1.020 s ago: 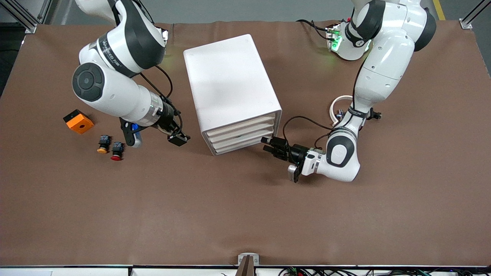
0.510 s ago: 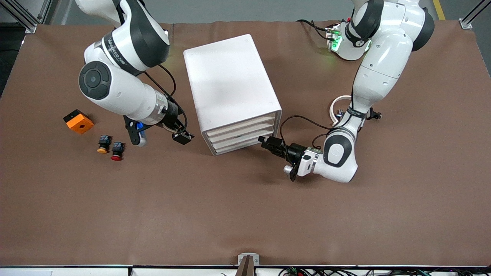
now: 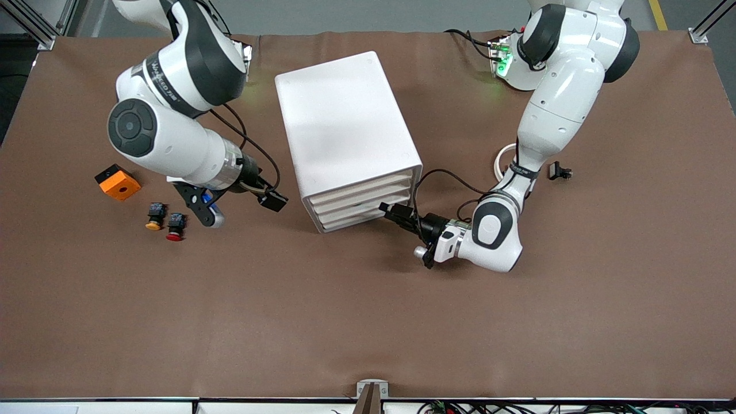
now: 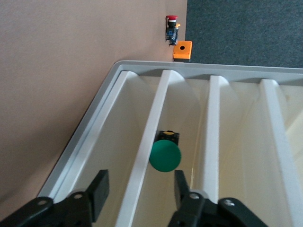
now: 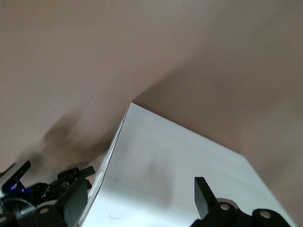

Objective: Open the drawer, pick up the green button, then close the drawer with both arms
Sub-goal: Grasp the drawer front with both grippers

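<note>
Left wrist view: left gripper (image 4: 139, 194) spread around the drawer (image 4: 142, 156) front; right gripper (image 5: 142, 198) wide beside the cabinet (image 3: 345, 138).

from my seat i see a wide table (image 3: 368, 322) covered edge to edge in a brown cloth, slightly rippled along the edge where the bases stand. past that edge there is grey floor (image 3: 356, 14), with a yellow line (image 3: 657, 12) painted on it at one corner. silver metal frame posts (image 3: 707, 26) stand at both of those corners. along the edge nearest the front camera runs a white rail (image 3: 115, 405) with a small metal bracket (image 3: 372, 391) at its middle and a bundle of cables (image 3: 517, 408) beside it. the light is even and soft, with faint shadows on the cloth.
</note>
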You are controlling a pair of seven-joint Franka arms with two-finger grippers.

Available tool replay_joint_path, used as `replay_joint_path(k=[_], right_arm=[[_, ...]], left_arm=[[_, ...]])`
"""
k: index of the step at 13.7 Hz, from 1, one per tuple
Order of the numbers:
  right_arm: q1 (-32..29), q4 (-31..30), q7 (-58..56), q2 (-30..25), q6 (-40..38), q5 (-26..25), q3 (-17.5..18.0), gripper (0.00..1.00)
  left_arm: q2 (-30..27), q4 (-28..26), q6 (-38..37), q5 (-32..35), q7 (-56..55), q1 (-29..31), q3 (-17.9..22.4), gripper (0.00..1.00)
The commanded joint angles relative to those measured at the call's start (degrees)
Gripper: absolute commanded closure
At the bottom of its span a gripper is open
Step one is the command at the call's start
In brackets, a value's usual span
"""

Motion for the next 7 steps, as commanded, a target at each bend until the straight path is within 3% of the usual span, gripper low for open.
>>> replay_joint_path(k=[1,7], right_arm=[[-1.1,1.5,-9.5,0.6,-1.2,-0.7,0.5,0.0],[-3.1,1.5,-23.5,1.8,1.4,-0.9,0.5,0.0]], left_arm=[[0.9,1.5,0.4,1.0,-0.4,-1.0,0.2,0.43],[0.8,1.3,0.4,1.0,-0.2,-1.5,0.2,0.44]])
